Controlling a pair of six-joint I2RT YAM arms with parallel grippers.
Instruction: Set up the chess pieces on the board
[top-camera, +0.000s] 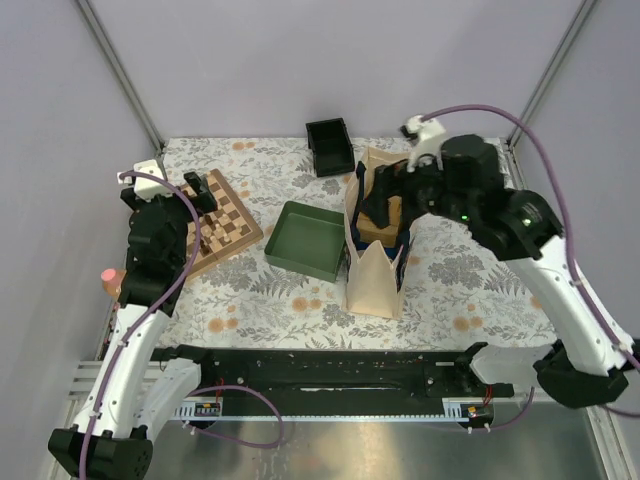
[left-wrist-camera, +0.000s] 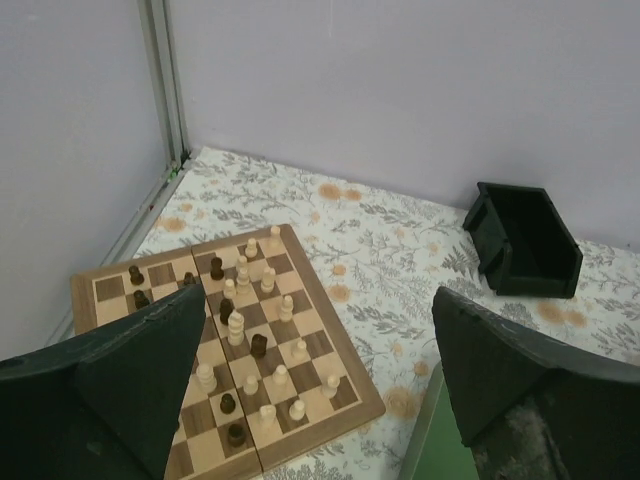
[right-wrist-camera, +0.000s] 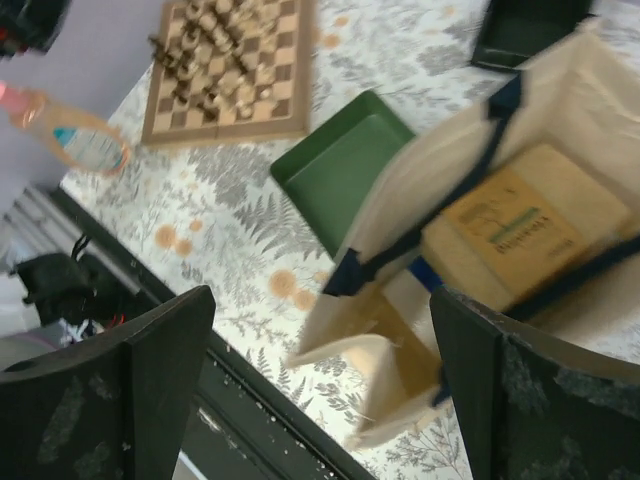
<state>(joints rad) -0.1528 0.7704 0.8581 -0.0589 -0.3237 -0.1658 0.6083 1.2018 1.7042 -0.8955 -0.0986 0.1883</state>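
**A:** What is most likely to go wrong here?

**B:** The largest hazard is the bag (top-camera: 370, 280), standing open in the middle of the worktop (top-camera: 450, 280) with a flat tan box (right-wrist-camera: 520, 225) inside. The right pincer (right-wrist-camera: 320, 310) hangs above its mouth, fingers spread wide and holding nothing. A careless sweep toward the left could snag a dark handle and topple the bag onto the green tray (top-camera: 310, 240) beside it.

**A:** And on the left side?

**B:** The board (left-wrist-camera: 108, 290) lies skewed at the far left of the worktop, near the wall. The left pincer (left-wrist-camera: 318, 320) hovers above the board's left side, also spread wide and empty. The chess pieces (left-wrist-camera: 236, 325) stand with pale and dark mixed, crowded over the middle squares rather than in ranks. They are tiny beside those fingers, so closing on one probably knocks its neighbours over.

**A:** Could the board itself shift?

**B:** Probably. It looks to rest loose on cloth, so a sideways push may slide it.

**A:** What about the surroundings?

**B:** Plain pale walls (top-camera: 300, 60) enclose three sides, with metal posts in the far corners. The worktop wears a cloth printed with grey ferns and orange flowers, busy enough that a dropped pale piece might be hard to spot. A small black box (top-camera: 330, 147) sits at the far edge.
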